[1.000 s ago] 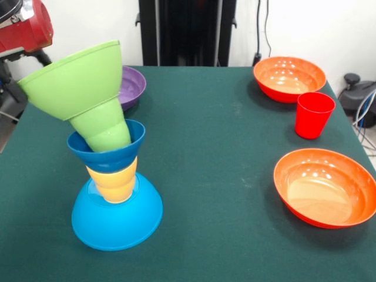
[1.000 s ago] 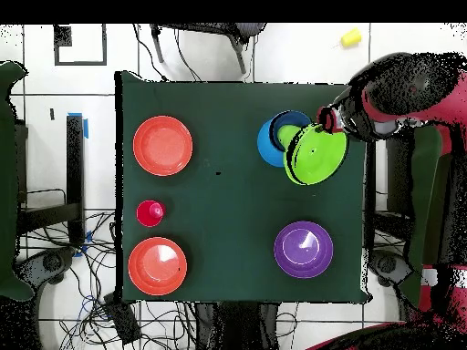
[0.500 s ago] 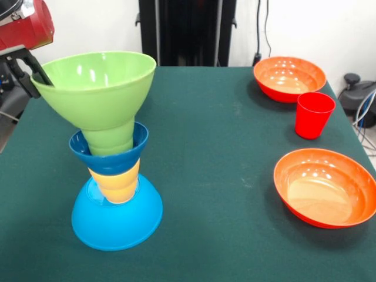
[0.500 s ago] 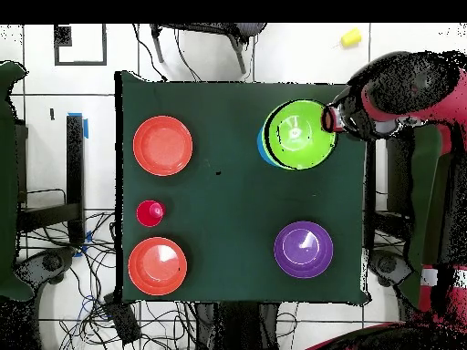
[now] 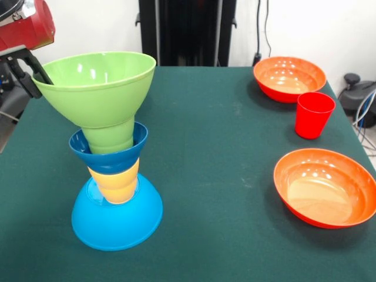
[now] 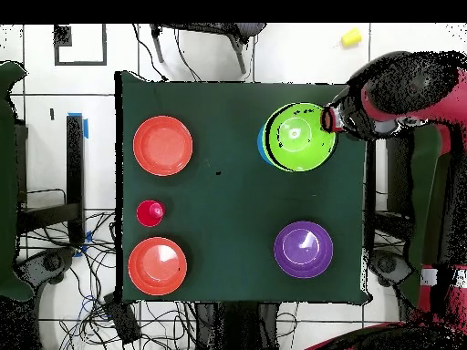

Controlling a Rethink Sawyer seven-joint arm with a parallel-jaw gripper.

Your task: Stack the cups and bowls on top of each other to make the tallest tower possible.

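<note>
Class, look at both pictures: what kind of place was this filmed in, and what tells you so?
Probably a robotics lab, not a home. A red robot arm works at a green cloth-covered table, loose cables trail over the tiled floor, and the tower of plastic bowls looks like a test setup.

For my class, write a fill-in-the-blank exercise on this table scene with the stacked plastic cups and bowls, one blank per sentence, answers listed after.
1. The base of the tower is an upside-down large light-blue plastic bowl, and the piece at its top is the wide ____ bowl.
2. The small red plastic cup stands between two ____ bowls.
3. In the overhead view, the bowl standing alone on the cloth beside the tower is ____.
4. The gripper is at the top bowl's ____.

Missing words: green; orange; purple; rim
</note>
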